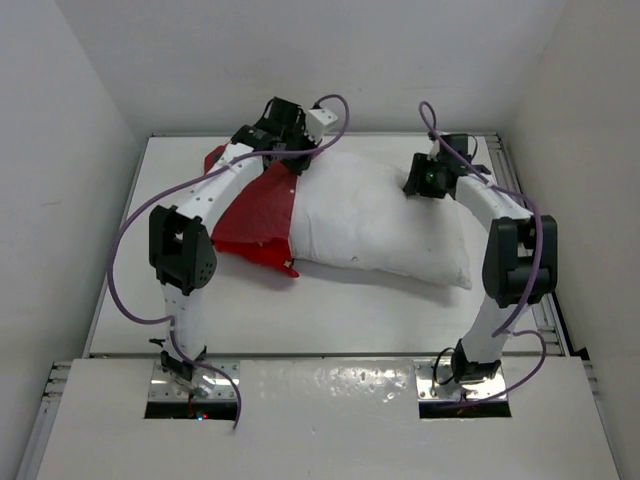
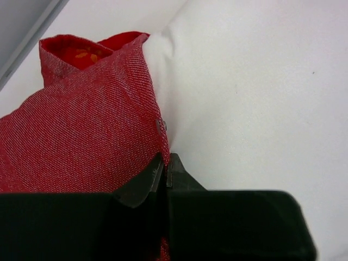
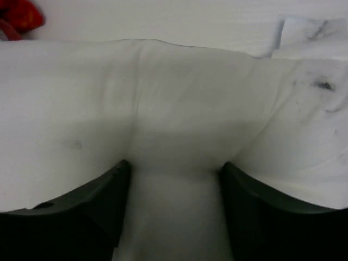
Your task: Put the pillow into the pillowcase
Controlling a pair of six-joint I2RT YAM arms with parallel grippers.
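The white pillow [image 1: 385,225] lies across the middle of the table, its left end inside the mouth of the red pillowcase [image 1: 255,215]. My left gripper [image 1: 293,160] sits at the pillow's far left corner. In the left wrist view this gripper [image 2: 166,161] is shut on the pillowcase's open edge [image 2: 81,136], right against the pillow [image 2: 261,98]. My right gripper [image 1: 416,184] presses on the pillow's far right part. In the right wrist view its fingers [image 3: 174,168] hold a thick bulge of pillow [image 3: 174,109] between them. A scrap of red pillowcase [image 3: 19,16] shows at the top left.
The white table [image 1: 330,310] is boxed in by white walls on the left, back and right. A metal rail [image 1: 503,165] runs along its right edge. Purple cables loop over both arms.
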